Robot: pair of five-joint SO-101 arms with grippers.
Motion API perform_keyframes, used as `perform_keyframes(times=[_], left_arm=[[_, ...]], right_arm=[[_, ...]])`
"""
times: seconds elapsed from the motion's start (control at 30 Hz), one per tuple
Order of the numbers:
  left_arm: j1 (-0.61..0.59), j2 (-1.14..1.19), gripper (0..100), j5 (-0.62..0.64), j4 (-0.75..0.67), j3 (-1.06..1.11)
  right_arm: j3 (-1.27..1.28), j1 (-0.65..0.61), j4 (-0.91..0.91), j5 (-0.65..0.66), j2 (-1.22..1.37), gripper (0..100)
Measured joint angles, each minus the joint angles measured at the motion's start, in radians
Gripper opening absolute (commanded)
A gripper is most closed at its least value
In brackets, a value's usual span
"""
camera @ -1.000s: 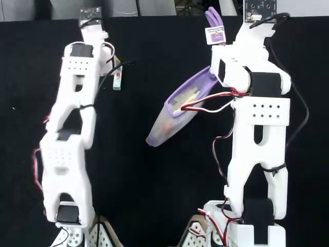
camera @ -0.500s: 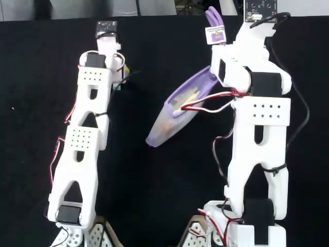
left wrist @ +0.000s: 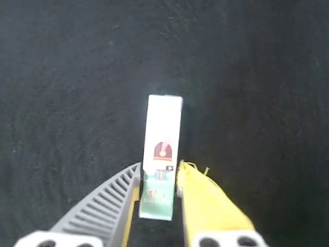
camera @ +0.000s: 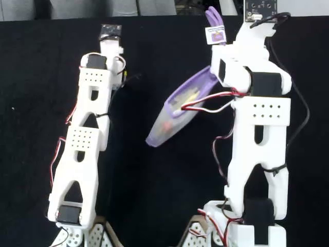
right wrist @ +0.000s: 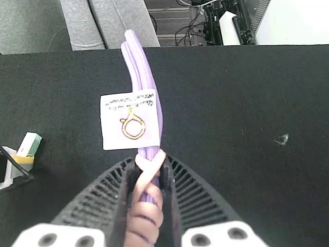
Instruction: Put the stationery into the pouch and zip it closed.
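Reaching toward the upper left of the high view, the left arm has stretched out over the last second until the left pincer (left wrist: 159, 171) covers the small white-and-green box (left wrist: 164, 128) that lay bare on the black desk (camera: 154, 180) a moment ago. In the left wrist view the jaws now press both long sides of the box, so it appears gripped; whether it has left the desk cannot be told. This suggests the pick-up of one more stationery item is under way, with carrying and zipping yet to come. The right arm has not moved: the right pincer (right wrist: 146, 172) is clamped on the purple strap (right wrist: 141, 67) near its white tag (right wrist: 128, 121). The pouch (camera: 180, 110) hangs tilted at frame centre, mouth open, with yellow and reddish items inside, too small to name.
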Motion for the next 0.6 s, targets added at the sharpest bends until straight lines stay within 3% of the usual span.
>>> perform_keyframes(times=[0.43, 0.6], left_arm=[[0.017, -0.002, 4, -0.04, 0.035, -0.025], [0.018, -0.149, 3, -0.04, 0.092, -0.025]], right_arm=[[0.0, 0.0, 0.0, 0.0, 0.0, 1.1], [0.0, 0.0, 0.0, 0.0, 0.0, 1.1]])
